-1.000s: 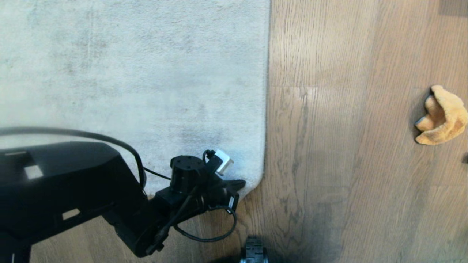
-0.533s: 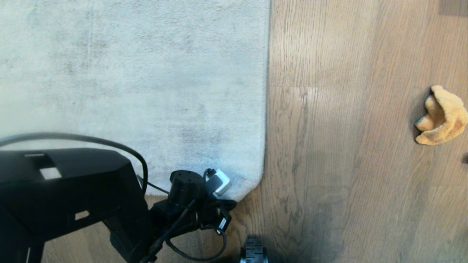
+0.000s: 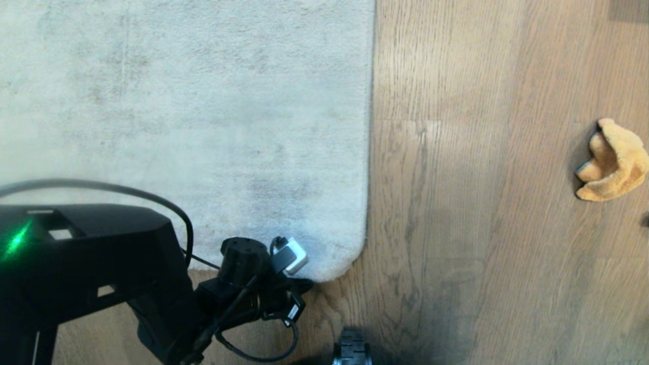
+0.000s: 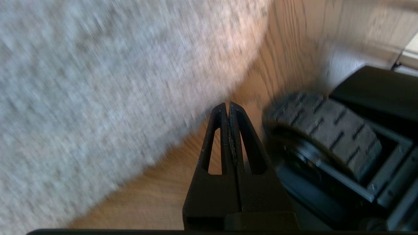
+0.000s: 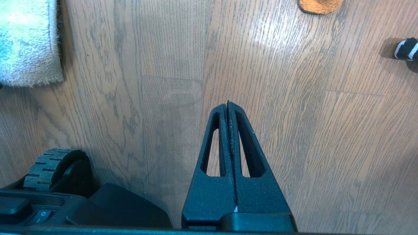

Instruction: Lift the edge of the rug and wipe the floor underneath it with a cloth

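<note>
My robot's left arm (image 3: 91,263) was big and black, with a green light glowing on it at the lower left. Black cables (image 3: 152,195) looped around it. A small white block (image 3: 293,256) sat on its wrist. Both grippers had black pointy fingers (image 5: 228,143) with long slots.

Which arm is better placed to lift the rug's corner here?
Left. The left gripper, shut and empty, sits beside the rug edge at its rounded corner. The right gripper, also shut, hangs over bare floor, away from the rug.
</note>
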Motion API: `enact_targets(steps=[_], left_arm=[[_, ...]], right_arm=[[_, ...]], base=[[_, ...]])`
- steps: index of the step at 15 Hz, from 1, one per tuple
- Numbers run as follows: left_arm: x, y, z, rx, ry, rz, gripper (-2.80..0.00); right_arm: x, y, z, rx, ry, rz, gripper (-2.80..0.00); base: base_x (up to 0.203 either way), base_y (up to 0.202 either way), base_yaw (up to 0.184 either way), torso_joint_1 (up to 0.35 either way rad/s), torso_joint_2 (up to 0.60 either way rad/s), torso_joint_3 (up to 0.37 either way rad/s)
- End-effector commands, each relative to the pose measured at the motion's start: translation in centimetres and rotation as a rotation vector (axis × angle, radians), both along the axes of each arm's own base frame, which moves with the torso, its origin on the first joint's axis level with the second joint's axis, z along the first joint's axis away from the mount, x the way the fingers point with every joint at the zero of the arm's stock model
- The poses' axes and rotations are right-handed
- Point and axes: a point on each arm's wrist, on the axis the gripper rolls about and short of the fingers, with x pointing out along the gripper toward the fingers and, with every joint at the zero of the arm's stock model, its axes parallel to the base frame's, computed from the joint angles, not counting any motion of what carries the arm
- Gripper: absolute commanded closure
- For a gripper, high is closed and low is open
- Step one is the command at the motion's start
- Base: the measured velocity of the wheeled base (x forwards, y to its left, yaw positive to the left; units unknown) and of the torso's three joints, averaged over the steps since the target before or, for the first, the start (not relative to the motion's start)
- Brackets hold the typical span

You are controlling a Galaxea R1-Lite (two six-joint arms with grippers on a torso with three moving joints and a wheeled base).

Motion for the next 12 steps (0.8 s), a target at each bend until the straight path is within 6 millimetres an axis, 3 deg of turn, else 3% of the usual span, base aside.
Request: enact_targets(steps=[1, 6, 12], left_arm=[[-0.3, 0.2, 0.0, 0.005, 0.0, -0.005, 0.0], [0.4, 0.3, -0.2, 0.038, -0.052, -0.024, 0.0], [2.5, -0.8, 1.4, -0.081, -0.186, 0.003, 0.0]], right_arm=[[0.0, 0.0, 0.0, -0.001, 0.001, 0.001, 0.0], [0.0, 0.0, 0.0, -0.001, 0.001, 0.001, 0.0], [0.0, 0.0, 0.0, -0.001, 0.001, 0.001, 0.0]], base=[[0.0, 0.0, 0.0, 0.0, 0.0, 0.0], [0.0, 0.0, 0.0, 0.0, 0.0, 0.0], [0.0, 0.0, 0.0, 0.0, 0.0, 0.0]])
